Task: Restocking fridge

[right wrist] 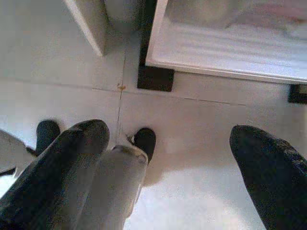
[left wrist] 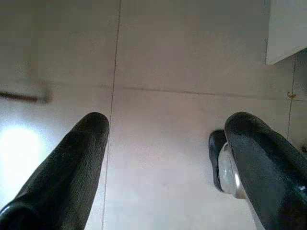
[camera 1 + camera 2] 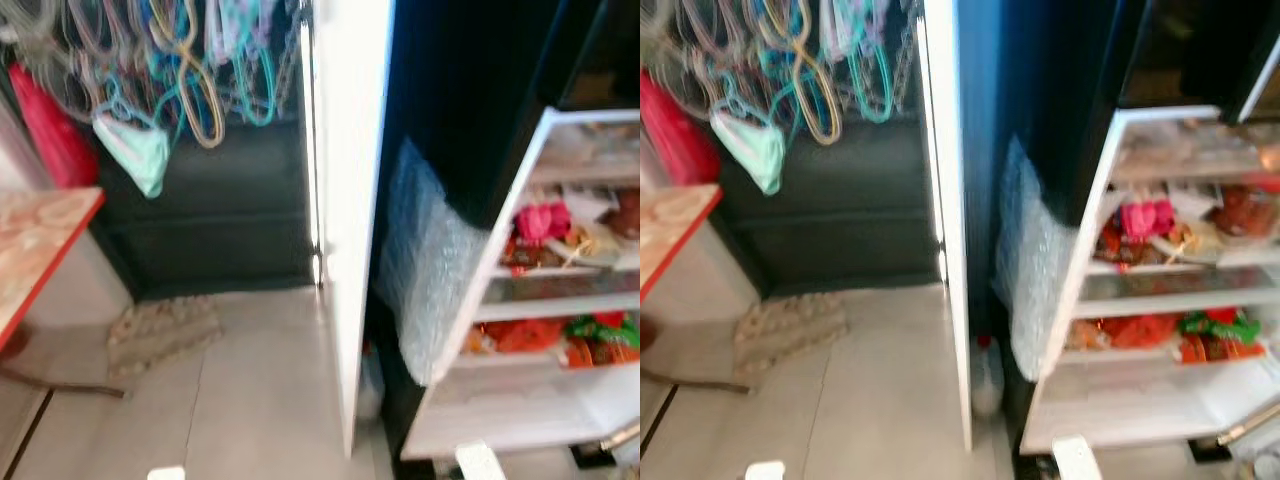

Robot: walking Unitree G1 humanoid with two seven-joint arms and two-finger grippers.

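On the right, the fridge [image 3: 450, 120] stands open, its white compartment showing several shelves. The upper shelves hold red, pink and green packets [image 3: 545, 222], too blurred to count; the lowest shelf looks bare. A sheet of bubble wrap [image 3: 425, 265] hangs along the dark fridge body beside the shelves. Just left of it stands a tall white panel [image 3: 350, 200], with a pale bottle [image 3: 986, 375] on the floor at its foot. Further left, a bunch of coloured hangers [image 3: 190, 70] hangs over a dark cabinet [image 3: 220, 215], one mint-green garment [image 3: 135, 150] among them, a red bag [image 3: 45, 130] beside, a small mat [image 3: 160, 330] on the floor [image 3: 250, 400], and one red-edged table [image 3: 40, 250] at the edge.

Both arms hang low over the tiles. The left gripper [image 2: 165, 139] has its fingers spread apart, holding nothing; the right gripper [image 1: 168, 148] is likewise spread and empty, near the foot of the fridge.
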